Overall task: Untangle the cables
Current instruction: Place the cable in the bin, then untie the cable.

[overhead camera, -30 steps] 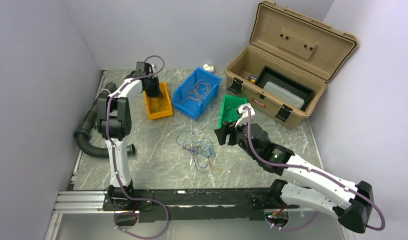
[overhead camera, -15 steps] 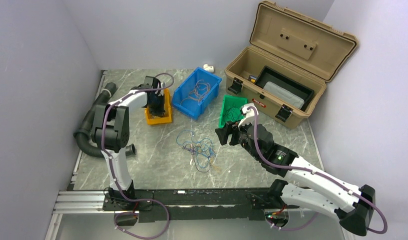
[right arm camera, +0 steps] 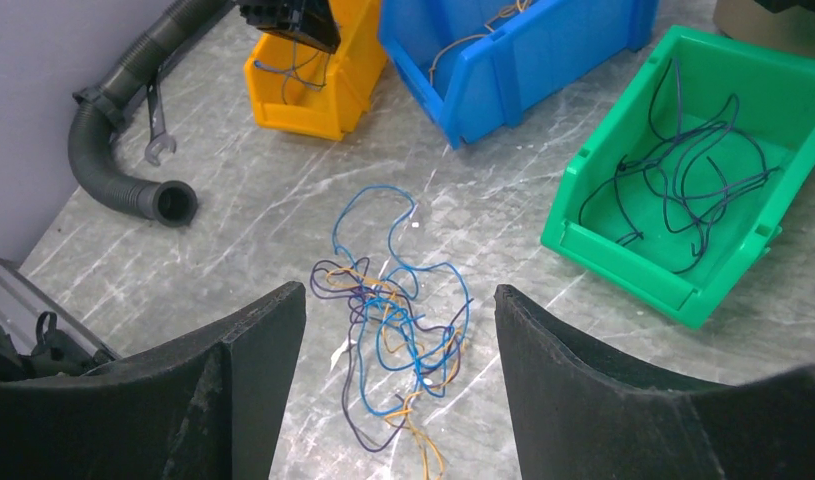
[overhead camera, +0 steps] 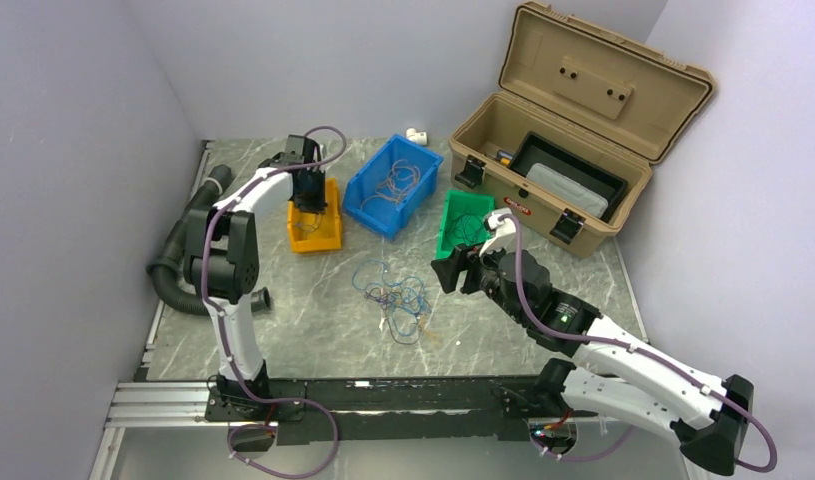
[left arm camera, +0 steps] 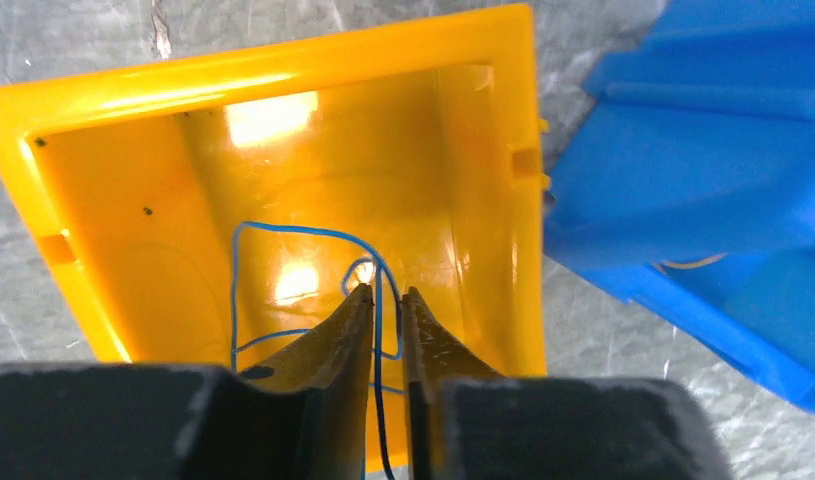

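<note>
The tan toolbox is standing open at the far right. It is carrying a small red label on its front wall, too small to read.

The main knot of cables, blue, orange and dark purple, is lying on the grey table near its middle, clear of all three bins.

The top view is showing both arms whole. The left arm is reaching to the far side with its elbow raised, and the left gripper is pointing down into the yellow bin. The right arm is stretching diagonally from its base toward the table's middle. The right gripper is hanging just right of the knot.

The left wrist view is looking inside the yellow bin. There a blue cable is looping over the floor and running through the slot between the jaws. The jaws are standing barely parted, and the gap looks wider than the cable.

Only the right wrist view is showing a wrench beside the black hose. It is also showing dark cables curling in the green bin and orange cables in the blue bin. Here the right jaws are spread wide, with nothing between them, and the knot is lying below and in front of them.
</note>
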Robot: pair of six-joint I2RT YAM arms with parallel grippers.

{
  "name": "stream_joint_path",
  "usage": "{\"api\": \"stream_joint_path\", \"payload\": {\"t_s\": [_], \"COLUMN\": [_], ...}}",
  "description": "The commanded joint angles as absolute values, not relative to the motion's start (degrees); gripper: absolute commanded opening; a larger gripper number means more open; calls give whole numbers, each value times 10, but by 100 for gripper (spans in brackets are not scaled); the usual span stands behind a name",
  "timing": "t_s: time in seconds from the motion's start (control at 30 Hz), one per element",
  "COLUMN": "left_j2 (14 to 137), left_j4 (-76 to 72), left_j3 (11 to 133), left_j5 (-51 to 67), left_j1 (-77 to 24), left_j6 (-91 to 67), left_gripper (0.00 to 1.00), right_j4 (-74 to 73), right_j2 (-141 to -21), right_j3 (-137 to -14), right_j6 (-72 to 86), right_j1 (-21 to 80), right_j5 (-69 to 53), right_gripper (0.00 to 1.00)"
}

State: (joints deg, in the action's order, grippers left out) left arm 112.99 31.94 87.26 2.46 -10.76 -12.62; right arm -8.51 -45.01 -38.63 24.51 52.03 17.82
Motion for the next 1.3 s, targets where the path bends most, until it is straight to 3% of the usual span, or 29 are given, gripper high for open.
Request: {"api": "stream_joint_path", "payload": {"t_s": [0.0, 0.1, 0.53, 0.77, 0.9, 1.03, 1.27], "left_j2": [1152, 1111, 949, 791, 722, 715, 701], "left_j4": [336, 306, 315, 224, 126, 108, 86], "left_j3": [897, 863, 813, 667, 536, 488, 421], "left_j5": [2, 6, -38, -59, -5, -7, 28], "left_j1": [-110, -112, -137, -269, -358, -435, -452], "left_j6": [-119, -129, -133, -180, -224, -251, -243], "left_gripper": [33, 52, 70, 99, 100, 98, 89], "right_j4": [-104, -109, -115, -214, -187, -150, -78], "right_j2": [-427, -424, -477, -596, -621, -629, -671], "right_j3": [-415, -415, -428, -456, -413, -369, -340], "right_j6": [246, 249, 262, 301, 301, 298, 280], "right_j1": [519, 519, 519, 517, 516, 515, 515], "right_j5": [185, 188, 171, 155, 91, 79, 54], "right_gripper": [72, 72, 74, 84, 82, 76, 72]}}
